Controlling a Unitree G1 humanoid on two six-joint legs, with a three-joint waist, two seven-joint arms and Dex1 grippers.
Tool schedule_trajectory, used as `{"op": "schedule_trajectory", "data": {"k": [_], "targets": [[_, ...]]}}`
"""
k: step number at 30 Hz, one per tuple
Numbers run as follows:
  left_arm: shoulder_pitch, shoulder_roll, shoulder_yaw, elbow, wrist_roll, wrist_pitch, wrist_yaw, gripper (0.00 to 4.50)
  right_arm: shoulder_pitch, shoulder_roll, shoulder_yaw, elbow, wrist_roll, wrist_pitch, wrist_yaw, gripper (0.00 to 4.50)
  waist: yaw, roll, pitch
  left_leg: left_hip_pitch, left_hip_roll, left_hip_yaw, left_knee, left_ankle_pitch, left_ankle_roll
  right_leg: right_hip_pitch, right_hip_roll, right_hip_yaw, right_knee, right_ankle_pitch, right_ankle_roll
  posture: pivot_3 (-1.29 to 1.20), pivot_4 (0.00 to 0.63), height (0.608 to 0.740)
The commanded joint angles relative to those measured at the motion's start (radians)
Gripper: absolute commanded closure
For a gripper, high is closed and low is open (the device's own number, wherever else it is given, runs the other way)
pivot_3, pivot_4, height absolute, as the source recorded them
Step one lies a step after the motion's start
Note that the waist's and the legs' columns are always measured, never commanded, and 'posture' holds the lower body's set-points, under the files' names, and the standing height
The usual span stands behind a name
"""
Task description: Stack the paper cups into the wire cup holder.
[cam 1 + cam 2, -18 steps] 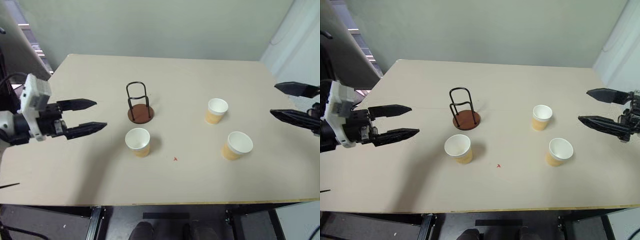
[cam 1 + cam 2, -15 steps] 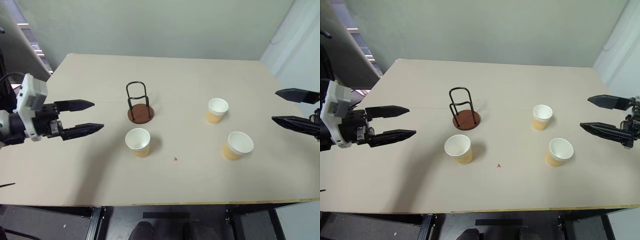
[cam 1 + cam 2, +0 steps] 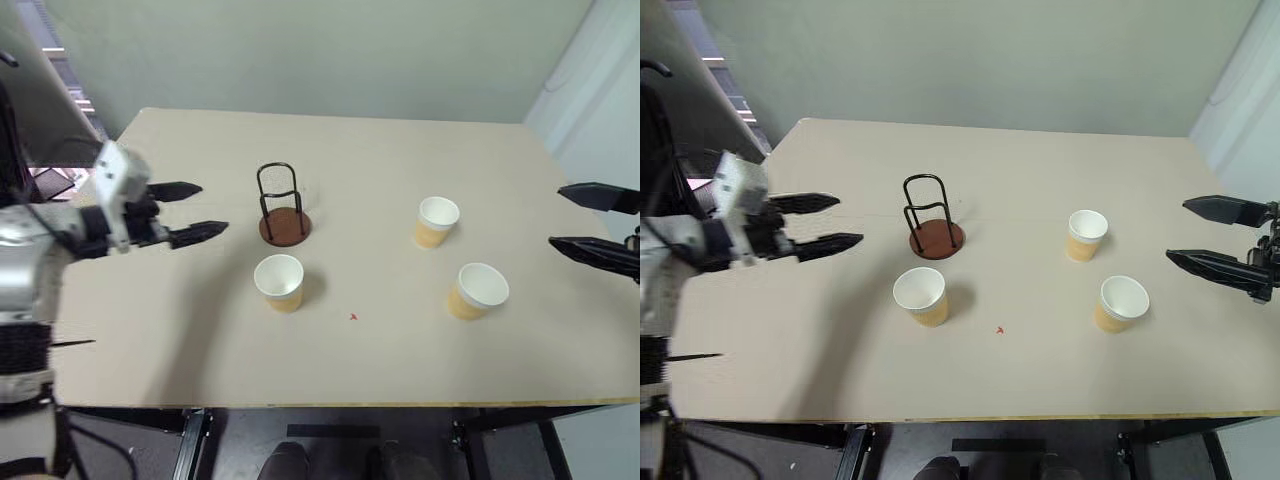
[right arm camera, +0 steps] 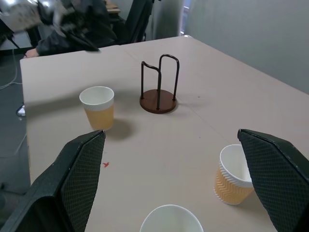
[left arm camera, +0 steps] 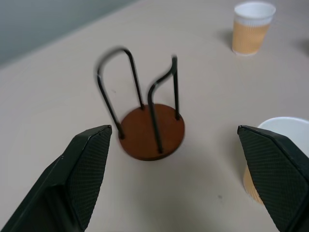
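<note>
The wire cup holder (image 3: 283,213) stands upright and empty on its reddish-brown disc, left of the table's centre. One paper cup (image 3: 279,283) stands just in front of it. Two more paper cups (image 3: 435,221) (image 3: 476,291) stand to the right, all upright and apart. My left gripper (image 3: 212,208) hovers open, left of the holder and pointing at it; in the left wrist view the holder (image 5: 152,130) sits between its fingers and ahead of them. At the table's right edge my right gripper (image 3: 556,216) hovers open, right of the two cups, holding nothing.
The beige table (image 3: 350,370) carries a small red mark (image 3: 352,317) to the right of the near cup. Its front edge is close below, and its right edge runs under the right gripper. A pale wall stands behind the table.
My left gripper has moved in over the table toward the holder, still open. The right gripper has drawn back slightly toward the right edge. The cups and holder have not moved.
</note>
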Motion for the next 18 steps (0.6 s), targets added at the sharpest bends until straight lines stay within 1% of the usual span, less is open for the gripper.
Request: {"op": "schedule_trajectory", "data": {"k": [1,6,10,18], "targets": [[-0.08,-0.032,-0.021,0.062,0.036,-0.053,-0.003,0.0,0.005,-0.009,-0.049,-0.033,0.008,-0.018,-0.017,0.05,0.0,-0.001,0.001,-0.001,0.0,0.0,0.0,0.0,0.0,0.0,0.0,0.0,-0.001,0.001,0.002,0.0,0.15,0.74],[-0.175,-0.107,-0.048,0.226,0.093,-0.134,0.016,0.0,0.05,-0.007,-0.095,-0.068,0.019,-0.003,-0.039,0.05,0.001,-0.001,0.001,-0.002,-0.001,0.001,0.001,0.0,0.001,0.0,0.0,0.0,-0.003,0.001,0.004,0.0,0.15,0.74],[-0.214,-0.142,-0.061,0.283,0.103,-0.155,-0.026,0.0,0.084,-0.003,-0.123,-0.095,0.023,0.006,-0.062,0.05,0.003,-0.001,0.001,-0.002,-0.001,0.001,0.001,-0.001,0.001,0.002,0.0,0.001,-0.006,0.003,0.007,0.0,0.15,0.74],[-0.316,-0.206,-0.091,0.444,0.16,-0.216,-0.052,0.0,0.126,0.01,-0.153,-0.127,0.028,0.012,-0.098,0.05,0.005,-0.001,0.001,-0.003,-0.002,0.001,0.004,-0.002,0.004,0.005,0.001,0.001,-0.012,0.006,0.012,0.0,0.15,0.74]]}}
